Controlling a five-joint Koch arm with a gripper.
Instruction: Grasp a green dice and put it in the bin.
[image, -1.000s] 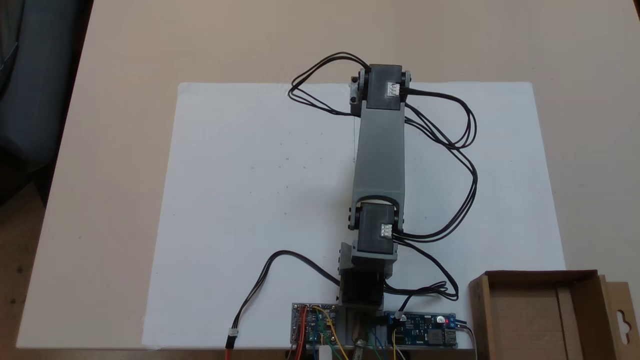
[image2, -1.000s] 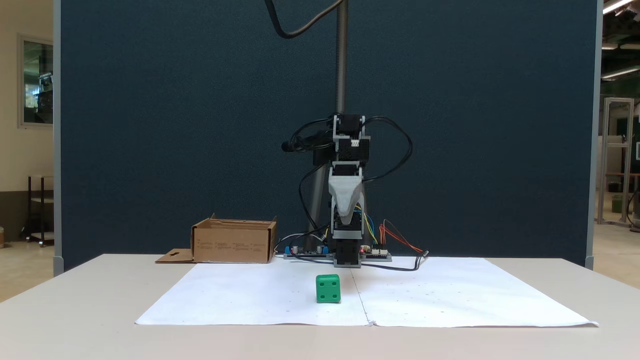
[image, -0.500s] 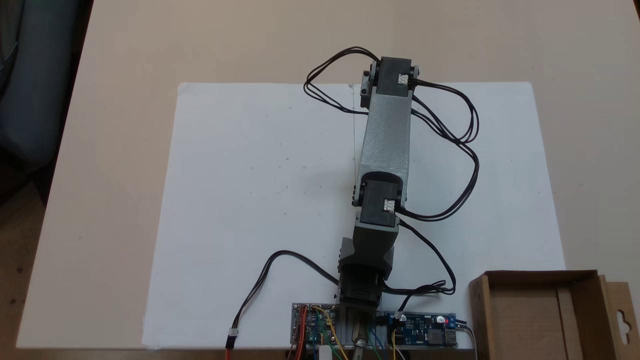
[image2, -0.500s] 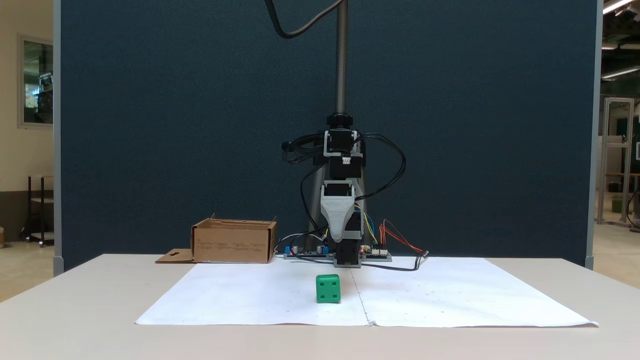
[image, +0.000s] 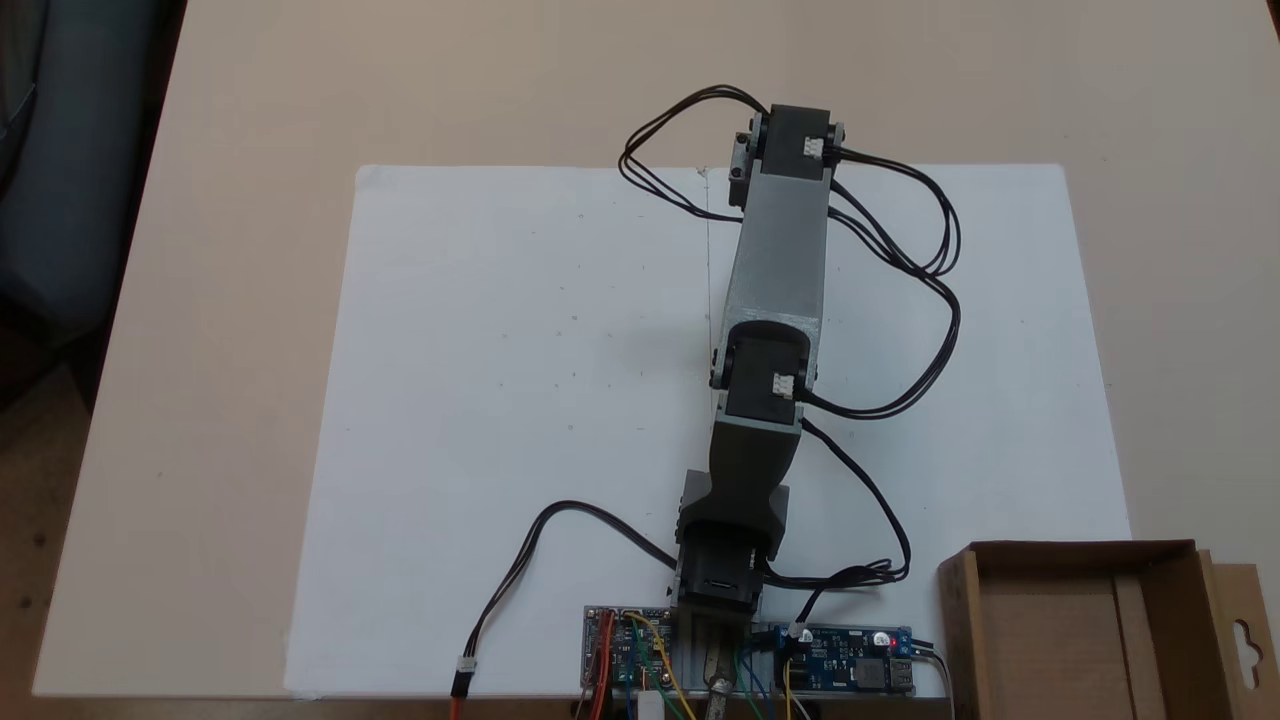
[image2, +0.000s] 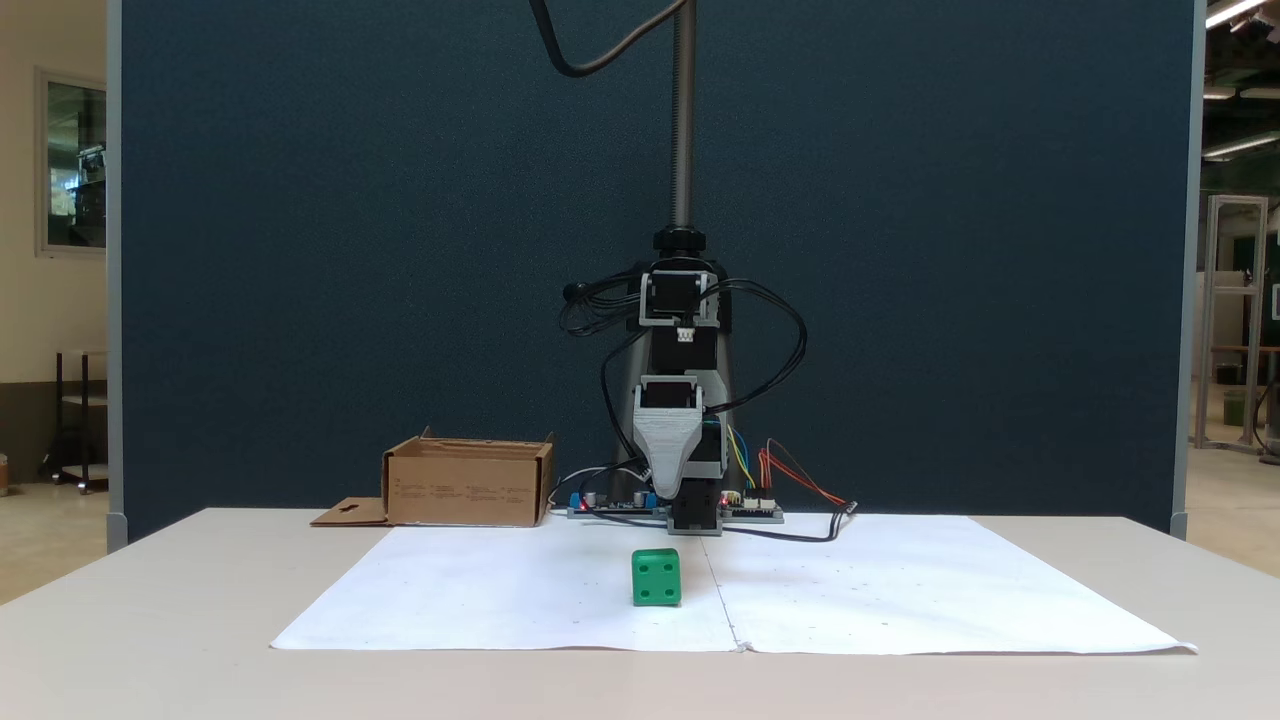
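Observation:
The green dice (image2: 656, 577) sits on the white paper near its middle fold, its face with several pips turned to the camera. My gripper (image2: 668, 492) hangs tip-down above and a little to the right of it, not touching it. One grey tapered jaw faces the camera and covers the other. From above, my grey arm (image: 777, 260) reaches out over the paper. The bin (image: 1080, 549) is an open brown cardboard box beside my base, seen at the left in a fixed view (image2: 468, 487), with its hang-hole flap lying flat.
A white paper sheet (image: 500, 400) covers the table's middle. Circuit boards (image: 850, 672) and loose black cables (image: 930, 300) sit around my base. A dark blue partition (image2: 350, 250) and a metal pole (image2: 683, 110) stand behind.
My arm has folded lower, bringing the gripper down toward the table, and has swung slightly to the right as seen from above. The dice and the bin have not moved.

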